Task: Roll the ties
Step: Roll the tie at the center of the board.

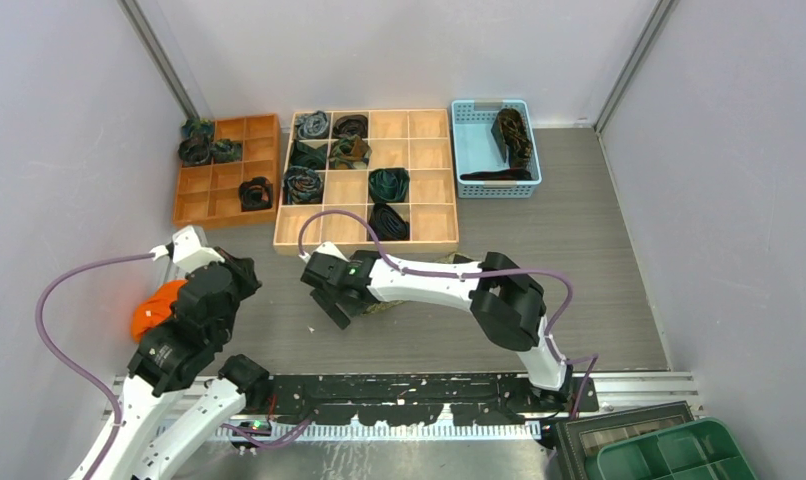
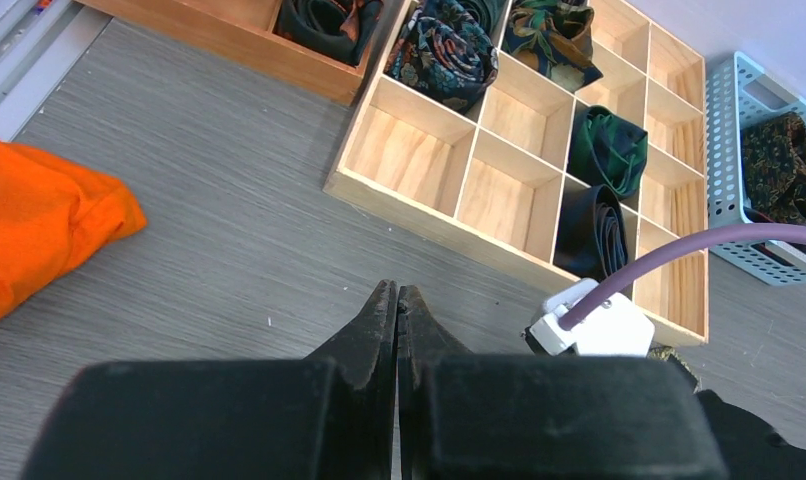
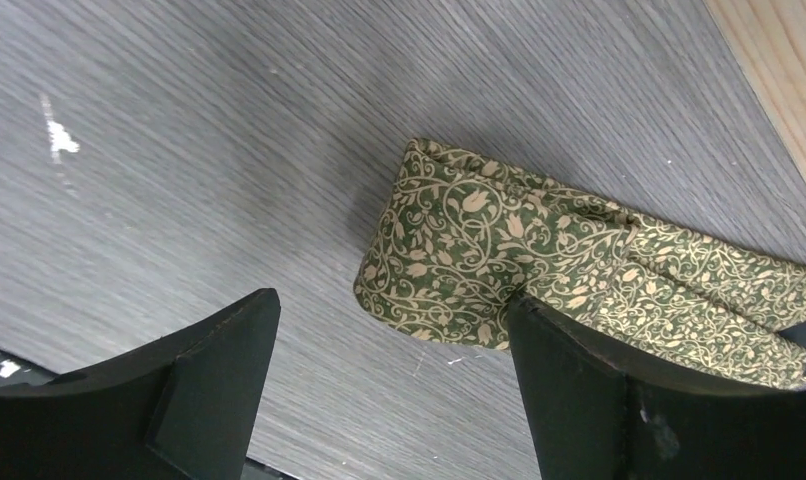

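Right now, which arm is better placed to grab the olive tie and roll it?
Right. The right gripper is open over the folded end of the olive tie; the left gripper is shut over the table, away from it.

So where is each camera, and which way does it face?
Top external: above and behind, looking down at the table; both arms show.
Left wrist: faces over the shut left tool toward the wooden tray.
Right wrist: looks down past the open right tool at the olive-gold tie.
Shared: the first two show that tray.
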Tool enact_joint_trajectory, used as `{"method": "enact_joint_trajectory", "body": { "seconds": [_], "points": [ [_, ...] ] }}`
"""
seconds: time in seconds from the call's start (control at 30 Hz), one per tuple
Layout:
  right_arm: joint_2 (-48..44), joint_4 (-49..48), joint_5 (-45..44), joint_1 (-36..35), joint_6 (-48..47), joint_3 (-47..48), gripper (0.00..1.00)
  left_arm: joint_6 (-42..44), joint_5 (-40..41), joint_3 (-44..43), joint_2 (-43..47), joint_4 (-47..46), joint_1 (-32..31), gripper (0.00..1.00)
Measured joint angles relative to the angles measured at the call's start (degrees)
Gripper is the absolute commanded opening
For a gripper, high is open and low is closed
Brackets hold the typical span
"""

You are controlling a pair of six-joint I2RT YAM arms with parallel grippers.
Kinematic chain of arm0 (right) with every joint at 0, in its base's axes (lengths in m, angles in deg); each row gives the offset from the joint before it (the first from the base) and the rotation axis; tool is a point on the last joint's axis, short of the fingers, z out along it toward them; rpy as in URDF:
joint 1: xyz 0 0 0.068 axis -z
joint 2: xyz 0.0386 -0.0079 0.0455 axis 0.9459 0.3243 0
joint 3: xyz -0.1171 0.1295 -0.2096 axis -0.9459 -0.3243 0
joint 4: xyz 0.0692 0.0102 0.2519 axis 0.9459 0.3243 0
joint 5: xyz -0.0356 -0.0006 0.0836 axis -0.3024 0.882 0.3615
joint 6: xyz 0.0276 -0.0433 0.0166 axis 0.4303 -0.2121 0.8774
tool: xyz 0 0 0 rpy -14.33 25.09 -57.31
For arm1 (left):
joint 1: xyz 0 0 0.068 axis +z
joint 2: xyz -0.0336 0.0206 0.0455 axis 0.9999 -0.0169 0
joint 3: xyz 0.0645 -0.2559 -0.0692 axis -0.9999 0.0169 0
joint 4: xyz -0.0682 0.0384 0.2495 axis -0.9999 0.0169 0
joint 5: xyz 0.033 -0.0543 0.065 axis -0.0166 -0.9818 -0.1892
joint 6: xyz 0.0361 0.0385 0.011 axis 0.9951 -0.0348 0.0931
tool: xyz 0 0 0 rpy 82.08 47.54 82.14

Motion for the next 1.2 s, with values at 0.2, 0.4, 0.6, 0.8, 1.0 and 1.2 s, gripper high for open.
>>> {"method": "enact_joint_trajectory", "body": {
  "seconds": [0.2,0.4,0.6,0.8,1.0,1.2],
  "points": [
    [1.73,0.13,-1.81,0.26,-0.15,-0.24,0.9,-0.11,-0.02,0.39,-0.33,0.0,0.0,0.0],
    [3.87,0.46,-4.46,0.44,0.04,-0.39,0.74,0.33,-0.22,1.64,-1.4,-0.44,0.0,0.0],
    [6.93,3.28,-8.76,0.52,0.94,2.32,0.52,0.72,-0.87,2.64,-2.95,-1.42,0.0,0.0],
    [7.37,3.96,-11.32,0.59,3.78,2.8,0.37,1.18,-1.88,2.78,-3.32,-2.23,0.0,0.0],
    [4.9,0.83,-8.74,1.03,5.16,-0.02,0.31,2.45,-2.69,2.78,-3.34,-3.65,0.0,0.0],
    [-1.7,-8.2,1.11,2.62,8.68,-6.43,0.3,3.8,-3.87,2.4,-4.59,-4.87,0.0,0.0]
  ]
}}
